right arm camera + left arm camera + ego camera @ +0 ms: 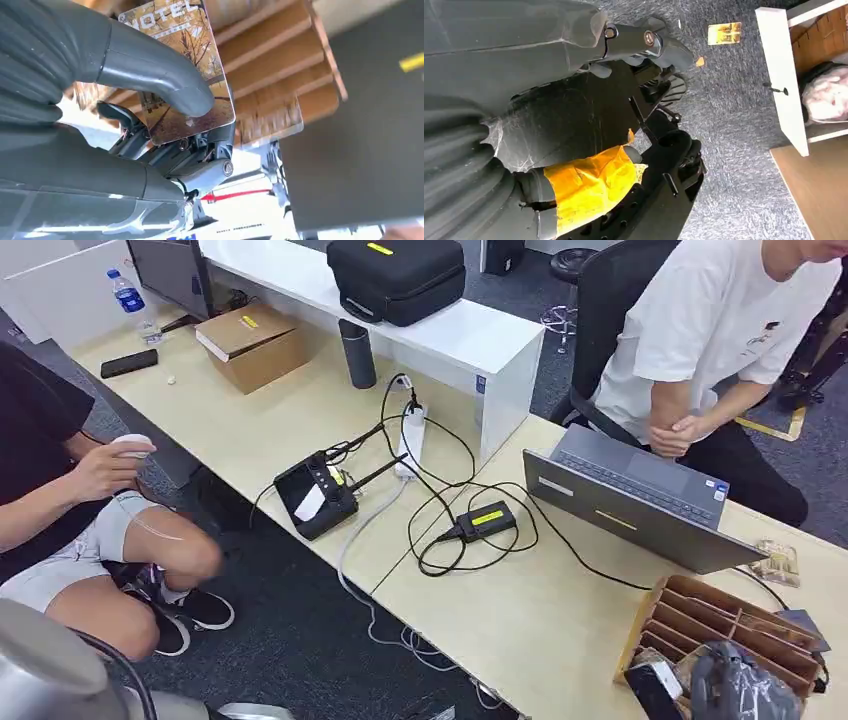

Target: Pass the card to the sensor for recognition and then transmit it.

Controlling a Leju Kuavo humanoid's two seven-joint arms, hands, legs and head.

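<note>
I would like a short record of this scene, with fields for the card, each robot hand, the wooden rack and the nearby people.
card: gold hotel card, pinched under the thumb of the right robot hand
left robot hand: hangs over grey carpet, holds nothing
wooden rack: slotted, on the desk beside the laptop
people: one seated at each side of the desks

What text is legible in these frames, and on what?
"OTEL", the first letter only partly visible: on the card pinched in the right hand.
Water bottle label: too small to read.
Yellow labels on the black case, cardboard box and power adapter: too small to read.
Yellow card on the floor: blurred.
</note>
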